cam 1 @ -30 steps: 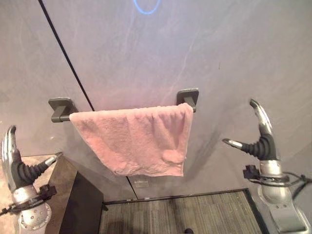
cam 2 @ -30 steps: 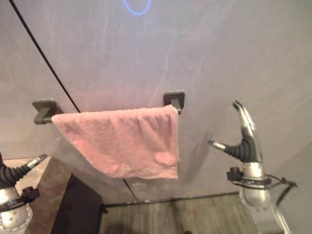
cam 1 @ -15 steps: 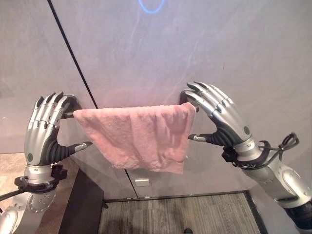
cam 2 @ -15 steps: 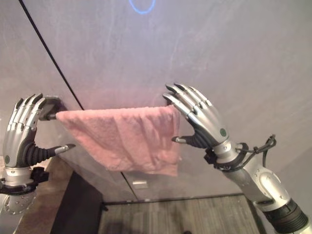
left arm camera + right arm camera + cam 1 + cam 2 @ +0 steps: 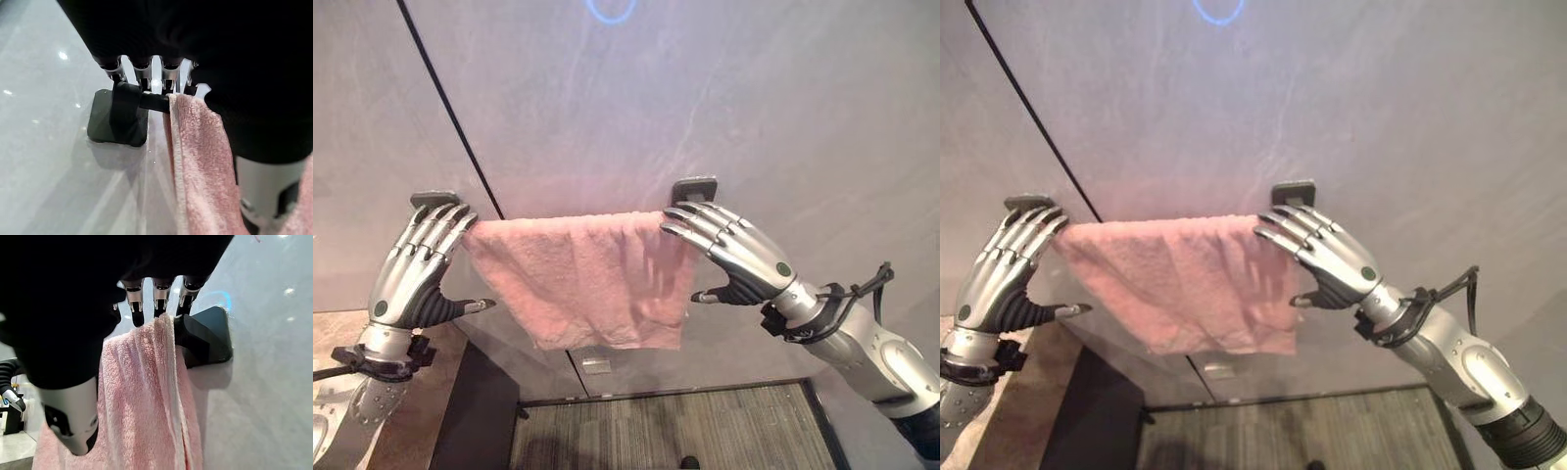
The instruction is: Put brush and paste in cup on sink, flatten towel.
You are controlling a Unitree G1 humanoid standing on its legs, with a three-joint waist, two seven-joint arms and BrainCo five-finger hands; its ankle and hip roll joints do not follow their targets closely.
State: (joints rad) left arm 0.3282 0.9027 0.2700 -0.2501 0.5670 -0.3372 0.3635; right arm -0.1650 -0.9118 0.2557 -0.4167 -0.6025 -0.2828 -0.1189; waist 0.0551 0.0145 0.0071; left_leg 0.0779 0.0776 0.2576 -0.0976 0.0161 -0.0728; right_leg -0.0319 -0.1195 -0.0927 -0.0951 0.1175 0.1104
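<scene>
A pink towel (image 5: pixel 578 279) hangs bunched and uneven over a dark bar on the grey wall, between the left bracket (image 5: pixel 433 199) and the right bracket (image 5: pixel 695 186). My left hand (image 5: pixel 411 284) is open at the towel's left end, its straight fingers laid over the bar beside the bracket (image 5: pixel 117 117), thumb held out below. At the right end my right hand (image 5: pixel 749 264) is open too. Its fingers rest flat on the towel's top right corner (image 5: pixel 142 401) next to the bracket (image 5: pixel 205 335), and its thumb is near the towel's right edge.
A brown counter top (image 5: pixel 421 392) lies at the lower left, with a dark cabinet side (image 5: pixel 484 411) beside it. A striped floor mat (image 5: pixel 675 431) lies below the towel. A black seam (image 5: pixel 450 108) runs down the wall to the right of the left bracket.
Both hands moved in from the sides to the bar ends. In the last half second their fingers moved inward from the brackets onto the towel's top corners.
</scene>
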